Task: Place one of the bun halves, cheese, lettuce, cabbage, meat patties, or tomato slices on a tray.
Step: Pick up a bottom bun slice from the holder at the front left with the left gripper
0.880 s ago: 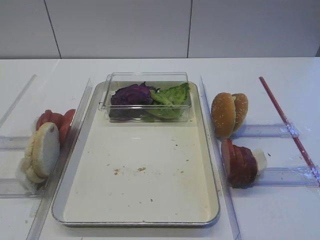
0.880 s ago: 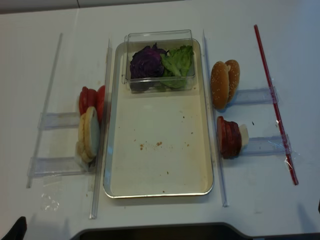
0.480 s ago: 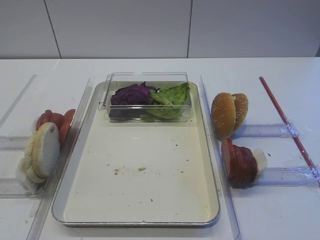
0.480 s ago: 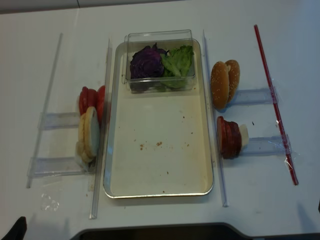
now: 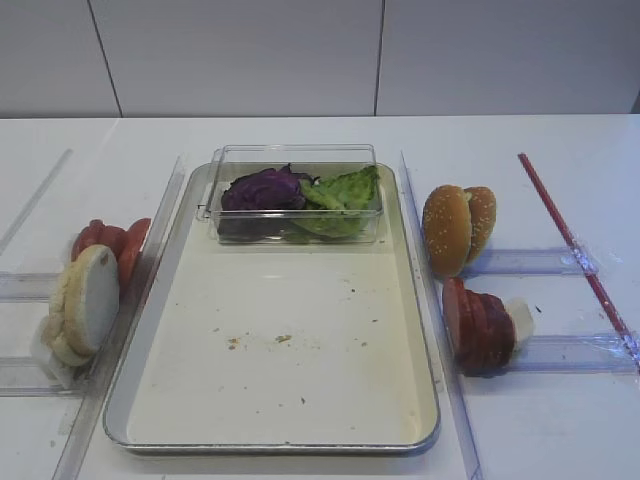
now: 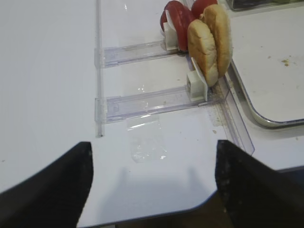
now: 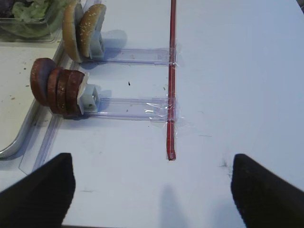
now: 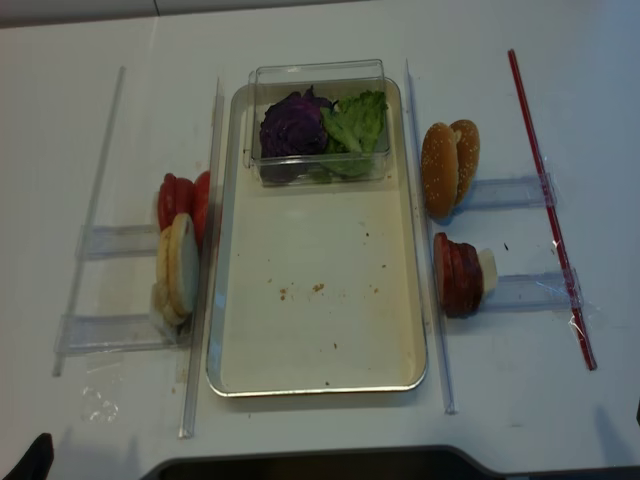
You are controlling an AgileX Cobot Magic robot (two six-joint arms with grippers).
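The tray (image 5: 270, 441) lies mid-table, its cream floor bare apart from crumbs. Pale bun halves (image 5: 88, 305) (image 6: 209, 42) stand on edge left of it, with tomato slices (image 5: 105, 240) (image 6: 178, 14) behind them. Meat patties (image 5: 480, 325) (image 7: 54, 85) stand to the tray's right. Purple cabbage (image 5: 262, 190) and lettuce (image 5: 345, 190) fill the clear box at the tray's far end. I pick out no cheese. My left gripper (image 6: 152, 190) hangs open over the near table edge, short of the bun halves. My right gripper (image 7: 152, 190) is open over bare table, right of the patties.
Sesame-seeded buns (image 5: 458, 228) stand behind the patties. A red strip (image 7: 172, 76) runs along the right side. The clear plastic box (image 5: 295, 150) sits on the tray. Clear rails (image 6: 142, 102) and upright strips flank the tray on both sides.
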